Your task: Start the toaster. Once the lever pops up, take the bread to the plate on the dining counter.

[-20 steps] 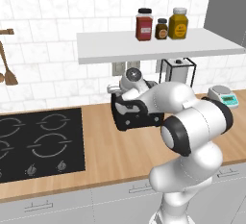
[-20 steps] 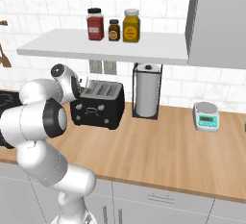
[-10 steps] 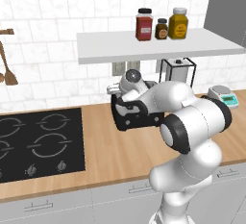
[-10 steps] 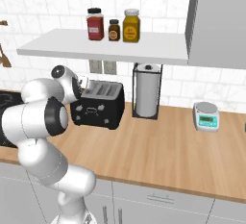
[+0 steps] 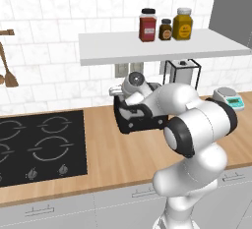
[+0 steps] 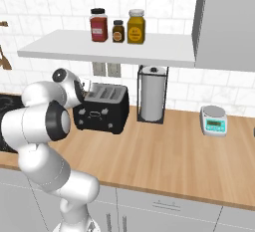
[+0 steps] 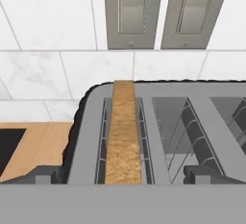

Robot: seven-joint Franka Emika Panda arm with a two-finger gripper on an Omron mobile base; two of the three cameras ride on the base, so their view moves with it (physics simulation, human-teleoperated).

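Toaster (image 7: pixel 158 136): black box, grey metal top, directly beneath the gripper (image 7: pixel 122 175).
Bread (image 7: pixel 123 136): grainy tan slice, upright in the slot between the fingertips.
Gripper: spread wide, grasping nothing.

The arm's white links cover the upper part of the toaster (image 5: pixel 132 120) in the left base view, along with its slots. In the right base view the arm hides the toaster's left end, and the small white marks on its front are too small to read. From the hand view only the top edge of the bread (image 7: pixel 123 136) shows in 1 slot; its faces sit hidden below. The toaster's right side is cut off by that picture's edge. The labels on the 3 jars (image 6: pixel 117 26) cannot be read.
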